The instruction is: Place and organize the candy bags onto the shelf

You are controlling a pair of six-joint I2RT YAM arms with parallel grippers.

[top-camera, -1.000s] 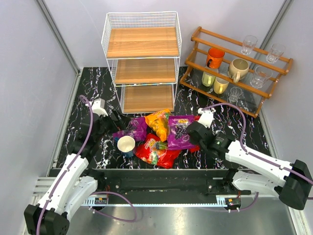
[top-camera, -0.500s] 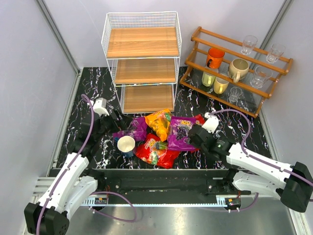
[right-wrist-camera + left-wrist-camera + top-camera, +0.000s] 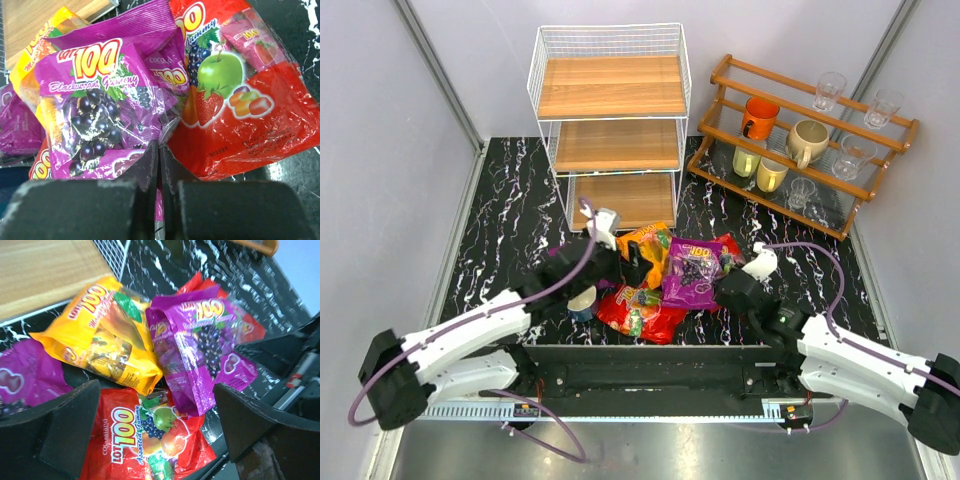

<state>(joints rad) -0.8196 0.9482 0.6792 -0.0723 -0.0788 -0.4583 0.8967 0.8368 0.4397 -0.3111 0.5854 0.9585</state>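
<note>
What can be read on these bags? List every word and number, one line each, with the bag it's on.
"100" and "Blackcurrant Gummy": purple bag.
"LOT 100" and "Assorted Gummy": near red bag.
"100" and "Gummy": far red bag.
"LOT 100": yellow bag; the word beneath it is blurred.
Fine print on all the bags is too small to read.

Worktop [image 3: 510, 200]: black marble-look slab with white veins.
Shelf [image 3: 610, 88]: white wire frame with wooden boards, standing at the back centre.
Mug rack [image 3: 718, 80]: brown, stepped, standing just right of the shelf.
Candy heap: overlapping, in front of the shelf. It holds an orange-yellow bag [image 3: 648, 250], a purple blackcurrant bag [image 3: 690, 270], a front red bag [image 3: 640, 310], a rear red bag [image 3: 728, 245] and a left purple bag [image 3: 20, 380].
Cup [image 3: 582, 300]: white and blue, at the heap's left edge, partly hidden.
</note>
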